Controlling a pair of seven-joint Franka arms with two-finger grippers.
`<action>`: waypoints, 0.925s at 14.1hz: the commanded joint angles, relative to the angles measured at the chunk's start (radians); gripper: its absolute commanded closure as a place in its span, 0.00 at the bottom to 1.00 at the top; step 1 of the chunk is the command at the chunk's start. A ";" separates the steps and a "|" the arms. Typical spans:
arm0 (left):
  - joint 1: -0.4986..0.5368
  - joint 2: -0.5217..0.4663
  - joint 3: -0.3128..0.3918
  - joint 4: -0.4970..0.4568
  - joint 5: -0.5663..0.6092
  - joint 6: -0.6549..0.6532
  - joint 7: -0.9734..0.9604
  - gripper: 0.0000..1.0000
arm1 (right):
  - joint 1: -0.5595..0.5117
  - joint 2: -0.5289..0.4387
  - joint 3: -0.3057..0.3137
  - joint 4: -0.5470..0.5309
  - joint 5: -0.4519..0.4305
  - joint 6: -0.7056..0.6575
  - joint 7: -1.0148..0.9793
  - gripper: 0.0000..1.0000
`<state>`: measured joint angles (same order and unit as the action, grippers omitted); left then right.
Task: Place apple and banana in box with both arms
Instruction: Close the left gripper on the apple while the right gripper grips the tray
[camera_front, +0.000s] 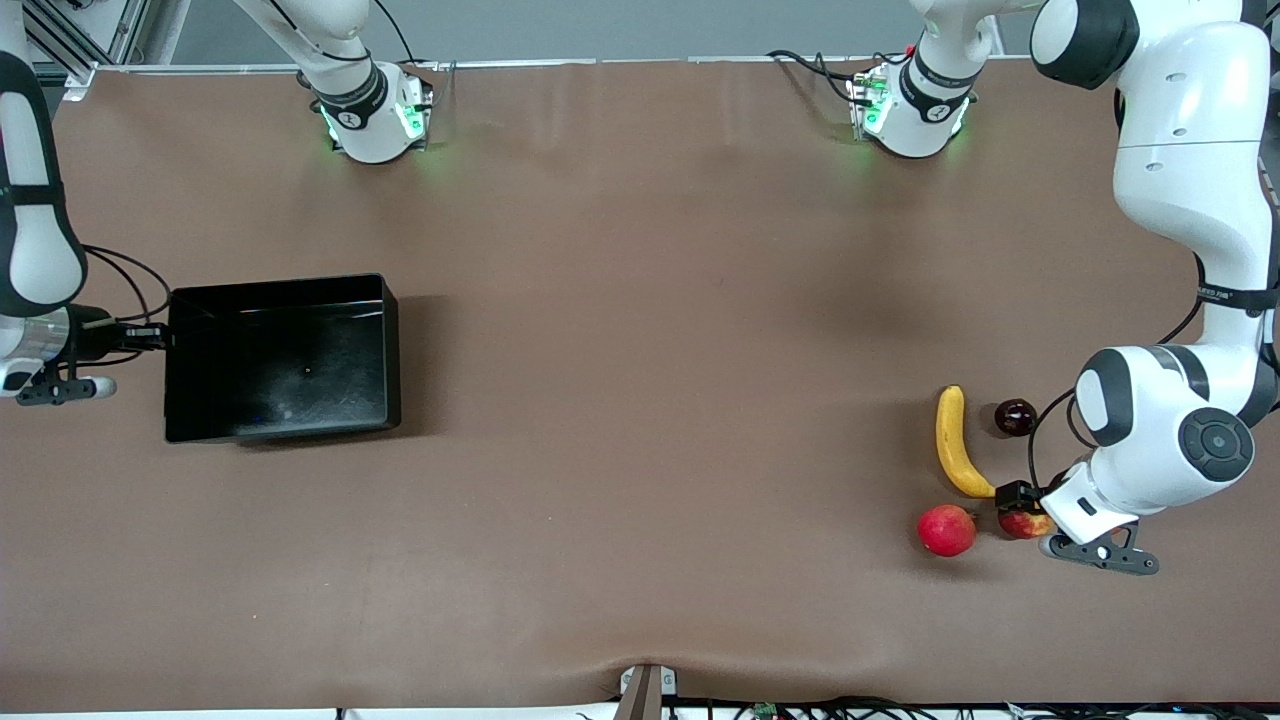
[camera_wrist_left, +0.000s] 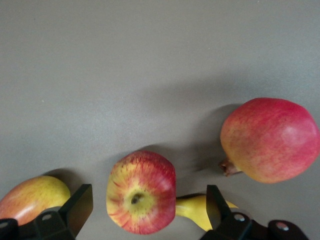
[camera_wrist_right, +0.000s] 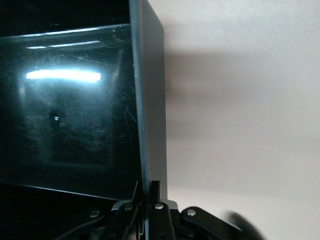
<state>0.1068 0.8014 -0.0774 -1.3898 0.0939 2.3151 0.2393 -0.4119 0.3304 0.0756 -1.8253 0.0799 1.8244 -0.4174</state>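
- The left gripper has its fingers spread wide around the small red-and-yellow streaked apple on the brown bench, not yet touching it.
- The right gripper has its fingers pinched on the wall of the glossy black plastic box.

Both arms are glossy white, built of rounded segments joined by black bands, and each stands on a white base lit by green lights. The left arm has a round black cap on its wrist joint, small dark lettering on a black band, and a thin black cable looping down to the left gripper, which is black with silver screws on its finger links. The right arm carries looping black cables, a silver cuff and the black right gripper.
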 joint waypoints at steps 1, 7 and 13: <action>0.001 0.038 0.001 0.020 0.012 0.064 0.050 0.00 | 0.088 -0.014 -0.002 0.046 0.084 -0.080 0.099 1.00; 0.004 0.055 0.002 0.020 0.012 0.086 0.121 0.00 | 0.341 -0.014 -0.002 0.043 0.247 -0.083 0.388 1.00; 0.008 0.052 0.002 0.015 0.015 0.086 0.129 0.04 | 0.680 0.009 -0.005 0.040 0.276 0.170 0.787 1.00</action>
<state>0.1100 0.8480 -0.0753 -1.3879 0.0940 2.3955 0.3547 0.2102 0.3365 0.0850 -1.7920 0.3238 1.9600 0.3122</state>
